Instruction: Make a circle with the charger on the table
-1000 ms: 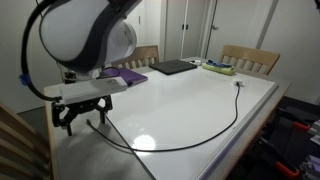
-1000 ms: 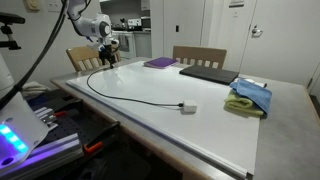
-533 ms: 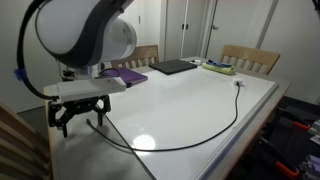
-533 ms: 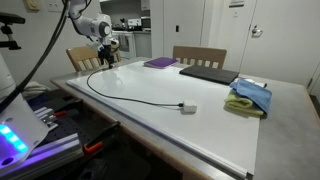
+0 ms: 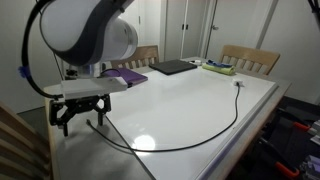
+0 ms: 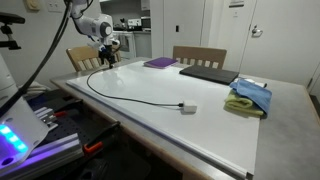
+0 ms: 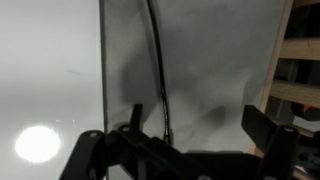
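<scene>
At the left end of the table (image 5: 200, 100) the gripper (image 5: 82, 124) is hanging low over the grey margin, its fingers standing wide apart and pinching nothing; in the wrist view the charger (image 7: 157, 70) is lying between them on the grey top; in an exterior view the cable (image 5: 190, 143) is sweeping rightward in a shallow arc across the white board; its plug (image 5: 237, 84) is resting near the right edge, well apart from the laptop (image 5: 175, 67).

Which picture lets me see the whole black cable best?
An exterior view, where the charger sweeps large across the table, end to end. It also shows whole but smaller in an exterior view. The wrist view catches only a short stretch.
</scene>
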Robot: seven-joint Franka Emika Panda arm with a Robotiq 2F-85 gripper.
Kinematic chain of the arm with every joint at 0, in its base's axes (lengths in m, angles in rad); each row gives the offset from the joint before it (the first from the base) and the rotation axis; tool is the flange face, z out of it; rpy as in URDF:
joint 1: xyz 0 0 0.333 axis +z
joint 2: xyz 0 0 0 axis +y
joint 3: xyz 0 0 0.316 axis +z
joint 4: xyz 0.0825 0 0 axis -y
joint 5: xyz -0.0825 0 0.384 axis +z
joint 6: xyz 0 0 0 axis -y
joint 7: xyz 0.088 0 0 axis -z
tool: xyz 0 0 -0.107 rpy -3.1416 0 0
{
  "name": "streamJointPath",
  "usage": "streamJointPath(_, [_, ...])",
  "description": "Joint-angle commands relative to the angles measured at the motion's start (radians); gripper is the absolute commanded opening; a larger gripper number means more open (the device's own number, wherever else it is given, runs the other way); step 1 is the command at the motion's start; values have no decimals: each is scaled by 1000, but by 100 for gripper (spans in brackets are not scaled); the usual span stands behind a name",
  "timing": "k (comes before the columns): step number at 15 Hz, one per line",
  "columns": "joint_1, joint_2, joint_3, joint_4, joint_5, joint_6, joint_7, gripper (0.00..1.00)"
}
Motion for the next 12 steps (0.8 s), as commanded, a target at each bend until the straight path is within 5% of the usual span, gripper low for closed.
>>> streamJointPath(1, [-39, 27, 36, 9, 34, 22, -52, 100])
streamJointPath(3, [-47, 27, 44, 7, 38, 22, -61, 72])
streamJointPath(12, [-74, 19, 60, 1, 37, 16, -89, 10])
